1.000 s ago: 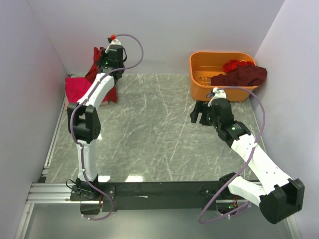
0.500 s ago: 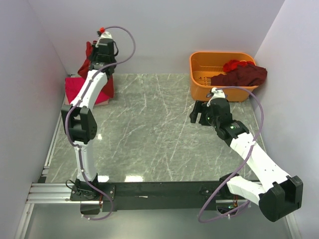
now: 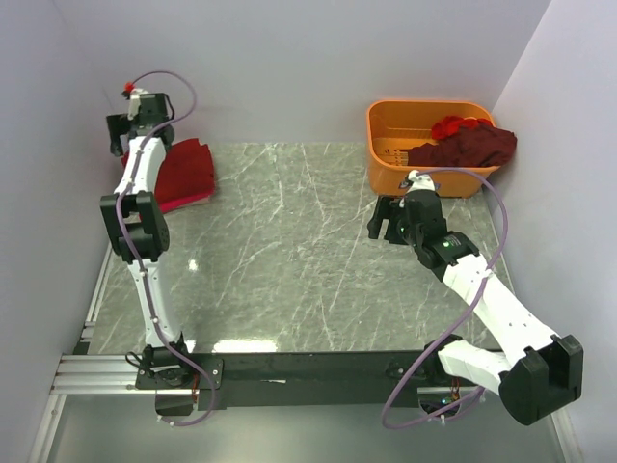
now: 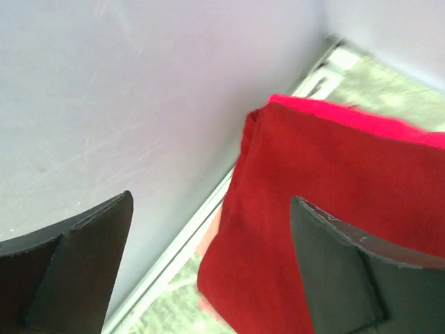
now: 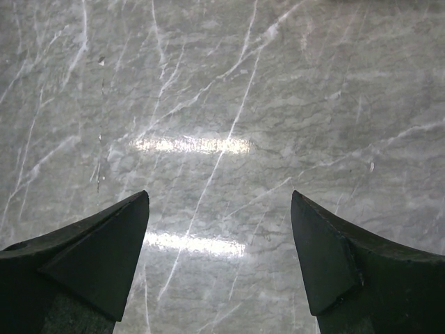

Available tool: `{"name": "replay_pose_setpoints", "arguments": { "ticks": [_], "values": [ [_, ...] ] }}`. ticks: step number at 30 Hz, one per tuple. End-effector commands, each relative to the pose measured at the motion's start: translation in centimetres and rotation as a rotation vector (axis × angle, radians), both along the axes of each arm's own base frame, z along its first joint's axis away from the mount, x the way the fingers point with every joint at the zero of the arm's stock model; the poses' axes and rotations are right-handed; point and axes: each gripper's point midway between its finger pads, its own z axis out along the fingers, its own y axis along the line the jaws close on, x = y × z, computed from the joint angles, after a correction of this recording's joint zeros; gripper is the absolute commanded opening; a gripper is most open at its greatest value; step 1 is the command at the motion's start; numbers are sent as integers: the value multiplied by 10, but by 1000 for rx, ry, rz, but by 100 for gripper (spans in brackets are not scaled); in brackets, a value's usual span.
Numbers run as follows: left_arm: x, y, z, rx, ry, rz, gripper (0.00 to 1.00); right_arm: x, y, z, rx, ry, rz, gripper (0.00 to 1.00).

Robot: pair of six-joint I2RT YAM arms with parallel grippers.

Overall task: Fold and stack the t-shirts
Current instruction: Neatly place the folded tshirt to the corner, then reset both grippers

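The left hand [image 4: 208, 229] is held at the far left corner of the counter [image 3: 289, 260], close to the side wall [image 4: 104, 83]. Its fingers are spread wide and nothing is between them. Just beside it, a folded red t-shirt [image 3: 185, 169] is laid flat on a pink-magenta t-shirt [image 3: 183, 202]. Of the pink one, only a thin edge is seen along the near side, and another strip is seen in the left wrist view. This stack is set at the left edge of the counter. The right hand [image 5: 219, 209] is held over bare marble right of centre, its fingers likewise parted and empty. At the far right an orange basket [image 3: 386, 164] is placed. A dark crimson t-shirt [image 3: 472, 147] is draped over its right rim, and a brighter red piece of cloth [image 3: 453, 123] is seen inside it, behind the crimson one.
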Motion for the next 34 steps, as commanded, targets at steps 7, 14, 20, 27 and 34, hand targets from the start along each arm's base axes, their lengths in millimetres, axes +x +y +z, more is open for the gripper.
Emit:
{"name": "replay_pose_setpoints", "arguments": {
  "ticks": [7,14,20,27,34],
  "values": [
    [-40,-46,98,-347,-345,-59,99,0,-7,28,63,-73,-75,89],
    [-92,-161,87,-636,-425,-207,99,-11,-6,31,128,-100,-82,89],
    [-164,-289,12,-864,-349,-420,99,-26,-16,15,147,-118,-123,89],
    [-229,-317,-66,-884,-168,-362,99,-51,-17,-30,263,-80,-175,90],
    [-225,-326,-55,-906,-193,-426,100,-50,-27,-18,261,-135,-211,90]
  ]
}}
